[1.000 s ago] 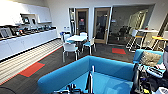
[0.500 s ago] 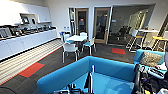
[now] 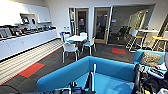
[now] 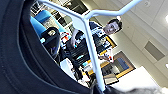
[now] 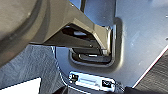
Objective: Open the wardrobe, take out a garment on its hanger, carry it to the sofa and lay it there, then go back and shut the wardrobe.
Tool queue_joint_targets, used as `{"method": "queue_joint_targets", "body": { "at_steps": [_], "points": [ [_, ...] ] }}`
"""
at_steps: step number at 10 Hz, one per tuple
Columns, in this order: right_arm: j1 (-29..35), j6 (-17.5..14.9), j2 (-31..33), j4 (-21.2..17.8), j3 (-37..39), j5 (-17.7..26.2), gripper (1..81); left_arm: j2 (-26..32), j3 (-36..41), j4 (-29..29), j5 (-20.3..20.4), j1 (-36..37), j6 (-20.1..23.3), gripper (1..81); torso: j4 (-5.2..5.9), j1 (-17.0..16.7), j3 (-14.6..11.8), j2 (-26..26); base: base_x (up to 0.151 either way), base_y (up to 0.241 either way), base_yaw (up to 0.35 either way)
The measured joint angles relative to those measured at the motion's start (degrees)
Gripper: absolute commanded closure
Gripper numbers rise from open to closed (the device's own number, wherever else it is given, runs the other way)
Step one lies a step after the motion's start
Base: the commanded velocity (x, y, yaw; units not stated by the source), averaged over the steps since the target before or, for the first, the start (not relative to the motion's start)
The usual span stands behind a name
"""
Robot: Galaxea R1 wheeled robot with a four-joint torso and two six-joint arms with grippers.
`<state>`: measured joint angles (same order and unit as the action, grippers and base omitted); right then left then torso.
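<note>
Straight ahead of me in the head view sits the blue sofa (image 3: 100, 72), its back toward the room, with a white hanger (image 3: 93, 77) standing upright just above its seat at the lower edge. Through the left wrist camera I see that hanger (image 4: 87, 37) close up, the black shirt (image 4: 17, 50) draped beside it, and a person (image 4: 100, 35) with a control rig beyond; whether my left jaws are clenched on it I cannot tell. My right wrist camera shows grey robot bodywork, and those jaws' state I cannot tell either.
</note>
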<state>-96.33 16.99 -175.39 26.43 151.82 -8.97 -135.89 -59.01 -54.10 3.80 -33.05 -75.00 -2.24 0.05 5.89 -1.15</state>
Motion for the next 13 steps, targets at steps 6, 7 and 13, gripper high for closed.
{"method": "queue_joint_targets", "body": {
  "at_steps": [6,7,13],
  "points": [
    [0.9,0.7,1.5,-0.2,0.0,-0.2,1.0,-3.7,-4.1,3.3,1.0,9.2,-1.9,81.1,0.00,0.0,0.4,0.0,0.000,0.000,0.000],
    [2.0,1.1,2.3,-0.3,0.0,-0.5,1.0,-4.5,-5.0,3.6,1.0,10.3,-3.2,81.1,0.00,0.0,1.6,0.0,0.000,0.000,0.000],
    [3.4,1.0,2.1,-0.5,-0.1,-0.8,1.0,-10.0,-10.7,4.1,0.4,16.1,-7.9,81.1,0.00,0.0,10.5,0.1,0.000,0.000,0.000]
  ]
}}
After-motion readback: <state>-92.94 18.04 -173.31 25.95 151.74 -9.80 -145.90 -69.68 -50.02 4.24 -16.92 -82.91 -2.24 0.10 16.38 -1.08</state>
